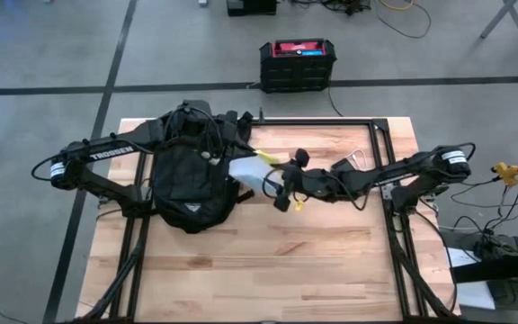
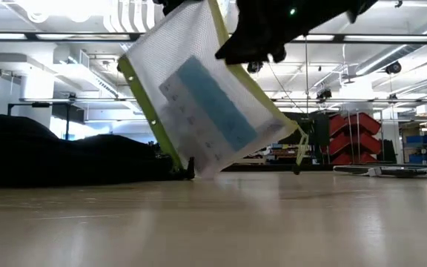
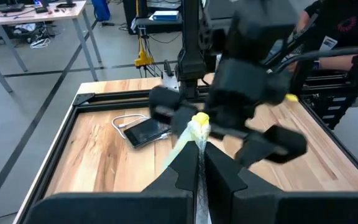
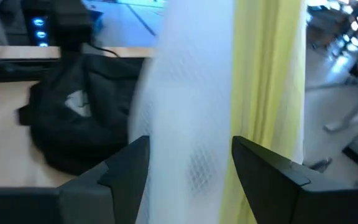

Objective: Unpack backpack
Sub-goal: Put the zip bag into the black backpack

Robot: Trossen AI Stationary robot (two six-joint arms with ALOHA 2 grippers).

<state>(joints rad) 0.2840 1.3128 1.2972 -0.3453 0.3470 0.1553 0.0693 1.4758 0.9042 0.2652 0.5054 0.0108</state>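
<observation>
Backpack [image 1: 190,180], large, black fabric, flat on wooden table [image 1: 268,270], under left arm. White mesh pouch with yellow-green trim [image 2: 206,104] held off table. Right gripper [image 1: 281,184] is open around its edge; left gripper [image 3: 201,171] fingers pressed together on opposite edge.

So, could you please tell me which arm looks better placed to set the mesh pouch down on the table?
Left, probably: the left gripper holds the mesh pouch beside the backpack.

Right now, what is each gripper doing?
Left gripper: shut on the mesh pouch.
Right gripper: open around the same mesh pouch, beside the backpack.
</observation>
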